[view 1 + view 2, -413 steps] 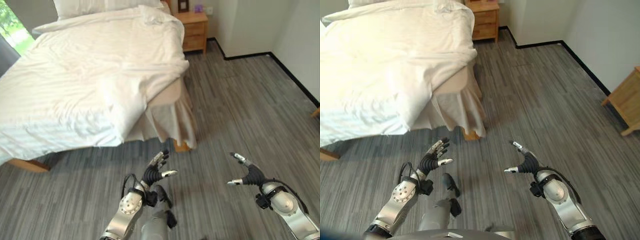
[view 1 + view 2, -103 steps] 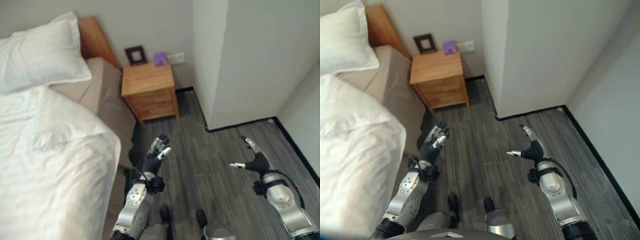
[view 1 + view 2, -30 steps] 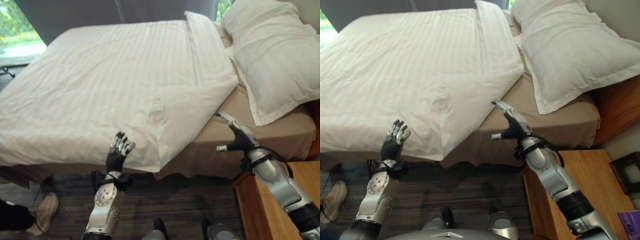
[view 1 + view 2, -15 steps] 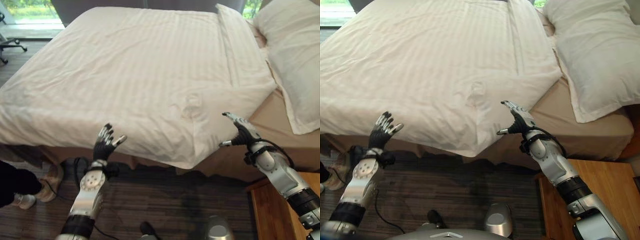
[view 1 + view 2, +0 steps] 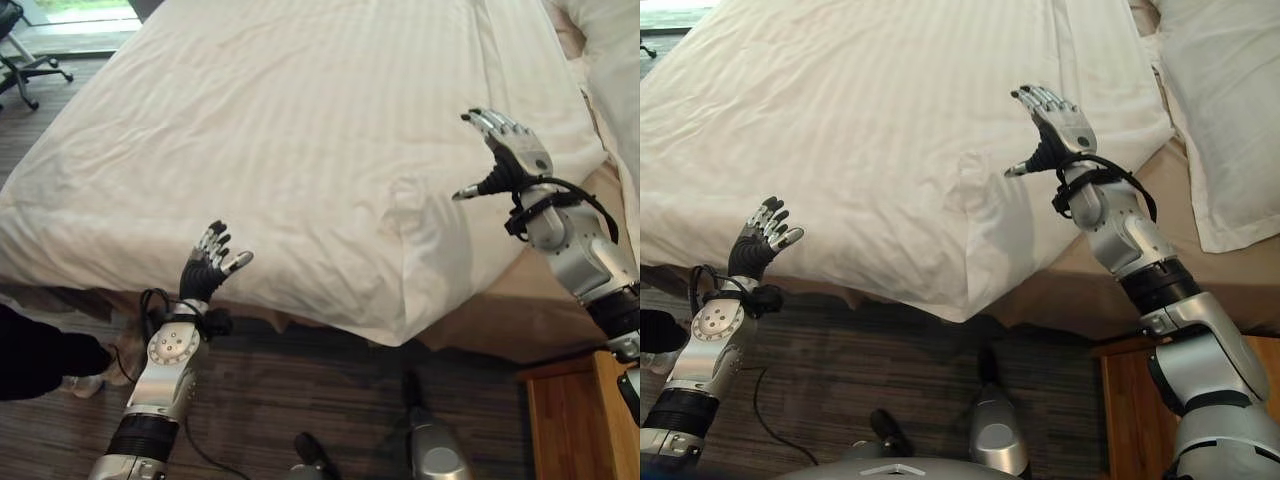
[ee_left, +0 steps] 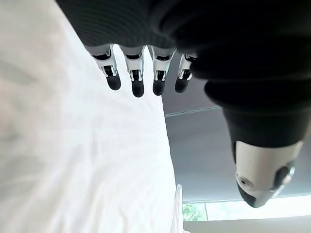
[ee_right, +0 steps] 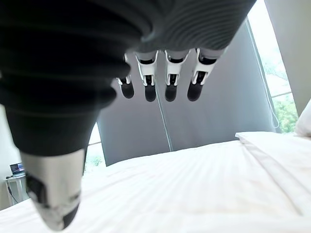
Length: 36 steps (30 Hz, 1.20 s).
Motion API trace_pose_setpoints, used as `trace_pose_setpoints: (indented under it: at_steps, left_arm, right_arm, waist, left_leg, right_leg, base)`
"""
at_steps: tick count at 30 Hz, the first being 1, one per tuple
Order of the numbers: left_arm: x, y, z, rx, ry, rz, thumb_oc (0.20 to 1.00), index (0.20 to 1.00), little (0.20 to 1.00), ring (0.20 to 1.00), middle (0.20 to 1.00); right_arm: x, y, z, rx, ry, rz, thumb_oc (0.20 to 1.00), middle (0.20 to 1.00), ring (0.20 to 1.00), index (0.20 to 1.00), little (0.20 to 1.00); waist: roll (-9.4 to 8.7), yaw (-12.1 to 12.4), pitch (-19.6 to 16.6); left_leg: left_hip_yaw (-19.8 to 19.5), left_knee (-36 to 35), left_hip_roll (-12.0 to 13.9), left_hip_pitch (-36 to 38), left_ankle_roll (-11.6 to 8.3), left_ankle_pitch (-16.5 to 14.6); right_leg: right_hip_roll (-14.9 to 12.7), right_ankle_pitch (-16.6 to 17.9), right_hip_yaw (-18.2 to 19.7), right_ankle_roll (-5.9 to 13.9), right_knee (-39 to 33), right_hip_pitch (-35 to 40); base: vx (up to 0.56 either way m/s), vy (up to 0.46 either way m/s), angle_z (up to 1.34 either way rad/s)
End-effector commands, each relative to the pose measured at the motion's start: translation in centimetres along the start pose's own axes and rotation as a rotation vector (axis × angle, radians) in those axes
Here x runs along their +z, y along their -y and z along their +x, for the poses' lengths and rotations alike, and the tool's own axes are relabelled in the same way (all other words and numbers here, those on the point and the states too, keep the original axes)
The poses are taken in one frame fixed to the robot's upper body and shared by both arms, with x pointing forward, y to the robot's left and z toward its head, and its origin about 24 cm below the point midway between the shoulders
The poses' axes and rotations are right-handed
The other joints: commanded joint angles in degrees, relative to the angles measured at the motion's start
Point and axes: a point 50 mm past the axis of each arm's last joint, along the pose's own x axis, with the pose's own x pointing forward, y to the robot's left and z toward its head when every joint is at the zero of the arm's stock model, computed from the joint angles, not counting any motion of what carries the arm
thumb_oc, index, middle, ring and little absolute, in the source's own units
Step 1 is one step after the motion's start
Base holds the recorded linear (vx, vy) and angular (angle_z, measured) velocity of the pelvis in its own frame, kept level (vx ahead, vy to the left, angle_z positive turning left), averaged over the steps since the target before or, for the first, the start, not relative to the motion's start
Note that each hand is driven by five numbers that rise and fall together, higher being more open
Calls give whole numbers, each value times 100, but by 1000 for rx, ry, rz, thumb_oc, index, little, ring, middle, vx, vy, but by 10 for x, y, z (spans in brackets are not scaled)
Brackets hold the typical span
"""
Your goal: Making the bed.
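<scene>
Since a moment ago the right hand (image 5: 512,150) has risen above the white duvet (image 5: 300,140) near its turned-back corner, fingers spread and empty, while the left hand (image 5: 205,272) hovers open just off the duvet's hanging edge.

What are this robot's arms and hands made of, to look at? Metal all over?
Mostly silver-grey: smooth rounded shells along both arms, with black bands at the joints. Each palm and thumb base wears a dark ribbed cover. The left hand and right hand have silver fingers with dark tips and a separate thumb. Thin black cables loop around each wrist.
</scene>
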Motion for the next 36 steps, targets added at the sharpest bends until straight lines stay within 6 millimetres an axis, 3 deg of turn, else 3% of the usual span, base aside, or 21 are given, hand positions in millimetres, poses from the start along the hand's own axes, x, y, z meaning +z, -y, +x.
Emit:
trace_pose_setpoints:
  at_steps: [1,12,18,25,26,27,30,36]
  left_arm:
    - [39,-19,13,45,174,5,1000,1000,1000,1000,1000]
    - [47,-24,14,43,211,-63,1000,1000,1000,1000,1000]
    - [53,-37,15,68,226,-63,1000,1000,1000,1000,1000]
    - [49,-48,11,88,198,-55,1000,1000,1000,1000,1000]
    - [34,-53,17,124,122,7,1000,1000,1000,1000,1000]
    - [29,-50,23,123,96,7,1000,1000,1000,1000,1000]
    - [45,-37,41,119,166,-66,1000,1000,1000,1000,1000]
    - [42,-18,52,90,149,-81,1000,1000,1000,1000,1000]
  right_arm:
    - [18,23,23,-108,66,-50,1000,1000,1000,1000,1000]
    - [31,56,63,-188,41,-64,1000,1000,1000,1000,1000]
    - [23,53,68,-175,-16,-25,1000,1000,1000,1000,1000]
    - [-5,50,58,-141,-104,-49,1000,1000,1000,1000,1000]
    - [-11,35,52,-89,-121,-88,1000,1000,1000,1000,1000]
    - [-18,28,50,-58,-154,-111,1000,1000,1000,1000,1000]
    - [-41,35,50,-41,-259,-194,1000,1000,1000,1000,1000]
    - [-47,11,38,51,-280,-222,1000,1000,1000,1000,1000]
  waist:
    - [-187,222,70]
    - [145,615,486]
    - [453,733,614]
    - [735,663,630]
    - [804,523,646]
    - [859,524,661]
    - [989,455,688]
    - [1006,180,799]
  left_leg:
    - [-186,117,351,-79,-475,233]
    - [-417,105,418,-602,-504,432]
    - [-560,81,352,-922,-524,542]
    - [-639,59,226,-1080,-513,553]
    - [-625,61,166,-1082,-506,532]
    - [-626,59,129,-1085,-500,520]
    - [-664,50,-29,-1057,-467,456]
    - [-585,43,-191,-987,-389,340]
  right_leg:
    - [-446,-1045,58,339,553,246]
    - [-386,-1185,54,294,1191,-486]
    - [-437,-1188,-37,339,1366,-829]
    - [-571,-1166,-80,396,1445,-980]
    - [-627,-1147,-60,424,1481,-1041]
    - [-667,-1134,-62,443,1498,-1067]
    - [-770,-1083,-6,504,1539,-1090]
    - [-847,-1010,187,553,1535,-1155]
  base:
    - [0,0,0]
    - [-59,-33,10]
    - [-40,-3,20]
    - [-12,49,12]
    - [-13,96,7]
    - [-18,133,9]
    - [-32,101,15]
    - [-24,83,-4]
